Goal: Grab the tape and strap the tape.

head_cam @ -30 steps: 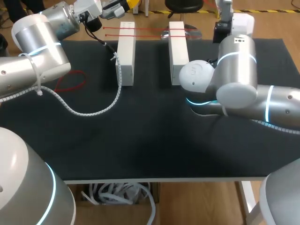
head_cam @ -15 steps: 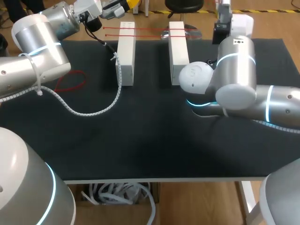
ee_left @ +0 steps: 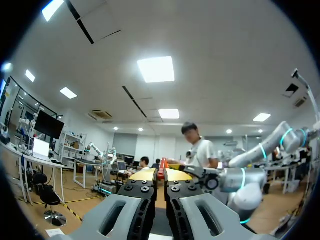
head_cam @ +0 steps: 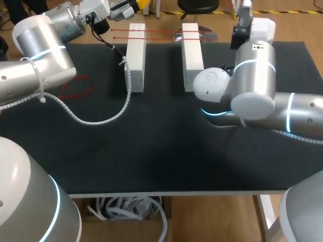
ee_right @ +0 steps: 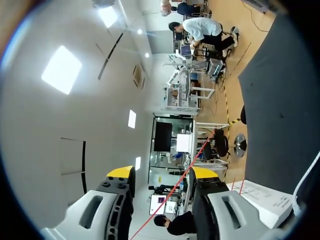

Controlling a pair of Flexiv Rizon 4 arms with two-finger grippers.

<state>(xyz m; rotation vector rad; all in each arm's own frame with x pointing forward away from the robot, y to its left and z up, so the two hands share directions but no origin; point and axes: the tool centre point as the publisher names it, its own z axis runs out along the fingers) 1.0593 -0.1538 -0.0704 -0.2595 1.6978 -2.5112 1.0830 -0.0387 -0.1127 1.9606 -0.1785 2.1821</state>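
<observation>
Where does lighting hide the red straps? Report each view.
Head view: even light; red straps plain across the white blocks, red loop dimmer on black cloth. Right wrist view: a strap clear between the right gripper's open fingers. Left wrist view: a strap shows at the left gripper's closed fingertips.

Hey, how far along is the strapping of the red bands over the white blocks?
Done: two red bands stretch across the far ends of both white blocks. In hand: the left tool is shut on a red band; the right tool is open, with a red band passing between its fingers. Left: a loose red band lies on the table near the left arm, untouched.
</observation>
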